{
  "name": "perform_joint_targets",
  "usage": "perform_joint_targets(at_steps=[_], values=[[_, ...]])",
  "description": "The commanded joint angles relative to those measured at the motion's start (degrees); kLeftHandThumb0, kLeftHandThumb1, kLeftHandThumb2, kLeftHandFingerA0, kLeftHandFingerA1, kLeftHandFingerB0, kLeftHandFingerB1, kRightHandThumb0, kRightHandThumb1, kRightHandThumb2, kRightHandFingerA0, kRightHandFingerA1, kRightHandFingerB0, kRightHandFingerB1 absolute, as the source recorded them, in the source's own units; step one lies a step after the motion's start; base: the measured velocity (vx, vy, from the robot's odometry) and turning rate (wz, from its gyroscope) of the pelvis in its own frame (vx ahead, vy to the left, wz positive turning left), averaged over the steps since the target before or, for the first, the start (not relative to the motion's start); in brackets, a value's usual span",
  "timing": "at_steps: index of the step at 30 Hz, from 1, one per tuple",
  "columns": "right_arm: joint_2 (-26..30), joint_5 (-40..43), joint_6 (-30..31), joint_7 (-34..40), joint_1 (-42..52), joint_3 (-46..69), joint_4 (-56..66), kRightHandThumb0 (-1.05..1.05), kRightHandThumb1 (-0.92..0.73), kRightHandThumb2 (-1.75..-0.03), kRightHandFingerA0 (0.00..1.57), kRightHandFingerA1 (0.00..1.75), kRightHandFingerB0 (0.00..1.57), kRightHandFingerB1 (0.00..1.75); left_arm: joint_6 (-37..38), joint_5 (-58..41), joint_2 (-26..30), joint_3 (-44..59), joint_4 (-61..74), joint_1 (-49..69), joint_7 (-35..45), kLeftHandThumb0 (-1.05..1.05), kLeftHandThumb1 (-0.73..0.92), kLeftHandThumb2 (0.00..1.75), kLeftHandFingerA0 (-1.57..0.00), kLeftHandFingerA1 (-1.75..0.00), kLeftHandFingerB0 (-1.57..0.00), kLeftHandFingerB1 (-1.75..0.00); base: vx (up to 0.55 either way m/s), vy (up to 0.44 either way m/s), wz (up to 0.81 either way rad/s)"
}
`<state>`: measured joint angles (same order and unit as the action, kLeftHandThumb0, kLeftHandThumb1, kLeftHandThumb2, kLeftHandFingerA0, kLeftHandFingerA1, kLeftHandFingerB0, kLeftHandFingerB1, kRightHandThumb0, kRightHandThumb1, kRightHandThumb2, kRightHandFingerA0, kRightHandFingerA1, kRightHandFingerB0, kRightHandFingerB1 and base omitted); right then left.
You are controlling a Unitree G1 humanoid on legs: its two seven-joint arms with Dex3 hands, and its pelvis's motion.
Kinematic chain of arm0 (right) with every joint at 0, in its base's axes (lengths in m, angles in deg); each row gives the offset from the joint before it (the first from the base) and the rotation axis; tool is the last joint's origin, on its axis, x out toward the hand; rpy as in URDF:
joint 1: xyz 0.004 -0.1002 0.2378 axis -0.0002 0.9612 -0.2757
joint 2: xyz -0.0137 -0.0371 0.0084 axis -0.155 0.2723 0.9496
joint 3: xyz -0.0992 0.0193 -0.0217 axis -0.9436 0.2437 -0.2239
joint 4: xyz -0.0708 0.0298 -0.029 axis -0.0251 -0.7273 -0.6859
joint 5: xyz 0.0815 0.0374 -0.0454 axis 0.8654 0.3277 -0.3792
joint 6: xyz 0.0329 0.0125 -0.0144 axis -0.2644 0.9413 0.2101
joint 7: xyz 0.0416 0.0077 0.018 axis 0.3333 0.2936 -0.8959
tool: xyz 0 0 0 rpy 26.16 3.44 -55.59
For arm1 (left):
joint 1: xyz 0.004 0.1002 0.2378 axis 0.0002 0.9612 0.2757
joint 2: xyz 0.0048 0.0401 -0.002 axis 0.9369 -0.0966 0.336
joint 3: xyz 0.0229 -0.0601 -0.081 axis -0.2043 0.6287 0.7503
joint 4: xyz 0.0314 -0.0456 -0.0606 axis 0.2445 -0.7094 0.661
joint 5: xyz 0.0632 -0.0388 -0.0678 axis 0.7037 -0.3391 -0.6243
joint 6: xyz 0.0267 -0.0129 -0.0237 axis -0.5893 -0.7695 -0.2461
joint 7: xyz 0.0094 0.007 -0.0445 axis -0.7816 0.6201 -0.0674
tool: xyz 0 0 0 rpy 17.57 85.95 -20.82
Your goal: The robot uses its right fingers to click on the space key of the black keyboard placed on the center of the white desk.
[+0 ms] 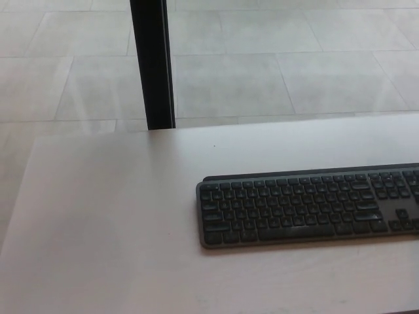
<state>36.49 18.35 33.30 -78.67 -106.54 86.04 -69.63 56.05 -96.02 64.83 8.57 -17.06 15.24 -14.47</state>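
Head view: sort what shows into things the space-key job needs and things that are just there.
Needed for the job:
black keyboard
space key on its front row
white desk under it

Just there:
black post behind the desk
tiled floor

Neither robot hand shows.

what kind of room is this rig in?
Probably an office or lab: a white desk carrying a black keyboard, a pale tiled floor behind it, and a black post at the desk's far edge.
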Motion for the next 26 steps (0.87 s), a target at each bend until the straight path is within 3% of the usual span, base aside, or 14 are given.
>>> perform_joint_targets(at_steps=[1,3,4,5,9,12,13,17,18,19,22,23,25,26], values=[[-1.55,23.03,3.90,6.15,17.30,28.89,-6.72,-0.50,-0.57,-0.58,0.99,0.99,0.63,0.49,1.78,-1.32,0.66,0.58,0.03,1.70,0.94,-0.48,0.51,0.56,-0.82,-0.74,-0.79,-0.58,0.00,0.000,0.00],[-4.22,27.11,8.15,8.04,18.27,33.78,-8.89,-0.50,-0.58,-0.58,1.01,0.97,0.64,0.46,1.89,-1.27,0.56,0.52,0.20,1.61,0.69,-0.49,0.51,0.56,-0.81,-0.73,-0.78,-0.57,0.00,0.000,0.00],[-5.21,28.36,6.94,8.71,18.84,35.28,-11.28,-0.47,-0.59,-0.57,0.97,0.89,0.58,0.50,1.73,-1.35,0.61,0.59,0.12,1.56,0.78,-0.48,0.52,0.56,-0.81,-0.72,-0.76,-0.56,0.00,0.000,0.00],[-5.70,28.29,5.13,11.04,19.12,36.16,-14.16,-0.47,-0.58,-0.58,0.97,0.83,0.63,0.53,1.95,-0.95,0.47,0.21,0.11,1.65,0.74,-0.49,0.53,0.56,-0.79,-0.70,-0.74,-0.55,0.00,0.000,0.00],[-7.38,33.22,8.49,12.89,18.02,41.73,-21.18,-0.45,-0.62,-0.58,0.97,0.89,0.69,0.65,1.90,-1.48,0.51,0.70,0.00,2.14,1.57,-0.49,0.53,0.56,-0.76,-0.72,-0.71,-0.56,0.00,0.000,0.00],[-7.93,33.82,10.23,14.84,17.51,43.64,-22.79,-0.42,-0.58,-0.57,1.03,0.85,0.84,0.72,2.00,-1.28,0.58,0.54,0.00,2.33,1.60,-0.50,0.53,0.56,-0.77,-0.75,-0.73,-0.58,0.00,0.000,0.00],[-9.16,34.61,12.03,15.18,17.50,44.29,-22.46,-0.45,-0.61,-0.58,1.01,0.83,1.01,0.95,1.76,-1.28,0.72,0.58,-0.21,2.34,1.45,-0.52,0.53,0.56,-0.79,-0.75,-0.74,-0.58,0.00,0.000,0.00],[-11.86,35.26,12.95,13.79,17.70,45.58,-23.41,-0.46,-0.60,-0.59,0.97,0.94,1.01,0.90,1.22,-1.49,0.72,0.79,-0.52,2.71,1.60,-0.52,0.54,0.56,-0.75,-0.70,-0.71,-0.58,0.00,0.000,0.00],[-12.22,35.04,13.35,13.38,17.83,45.62,-23.43,-0.46,-0.62,-0.59,0.95,0.93,1.04,1.05,1.03,-1.38,0.77,0.67,-0.50,2.70,1.52,-0.53,0.55,0.57,-0.75,-0.68,-0.69,-0.57,0.00,0.000,0.00],[-12.61,34.79,13.99,12.89,17.99,45.49,-23.63,-0.47,-0.66,-0.58,0.87,0.84,0.94,1.07,1.00,-0.78,0.90,0.13,-0.53,2.79,1.25,-0.54,0.55,0.57,-0.77,-0.68,-0.70,-0.56,0.00,0.000,0.00],[-12.92,34.27,15.65,12.42,17.53,45.42,-25.47,-0.47,-0.64,-0.59,0.84,0.73,0.99,1.16,1.19,-0.48,0.94,-0.18,-0.53,2.97,1.36,-0.54,0.55,0.57,-0.77,-0.67,-0.70,-0.58,0.00,0.000,0.00],[-12.96,34.13,16.88,13.72,16.86,45.61,-26.99,-0.45,-0.63,-0.58,0.93,0.74,0.77,0.90,0.35,-0.96,1.01,0.21,-0.56,2.84,1.20,-0.53,0.55,0.57,-0.78,-0.68,-0.70,-0.58,0.00,0.000,0.00],[-13.62,33.98,15.98,12.67,17.18,45.46,-27.48,-0.42,-0.64,-0.57,0.95,0.85,0.82,1.26,0.37,-1.09,0.92,0.34,-0.54,3.14,1.27,-0.53,0.55,0.57,-0.77,-0.69,-0.70,-0.59,0.00,0.000,0.00],[-14.11,33.97,15.37,11.25,17.64,45.26,-27.13,-0.42,-0.64,-0.57,0.95,0.85,0.82,1.26,0.36,-0.85,0.93,0.12,-0.55,3.29,1.12,-0.53,0.55,0.57,-0.77,-0.69,-0.70,-0.59,0.00,0.000,0.00]])
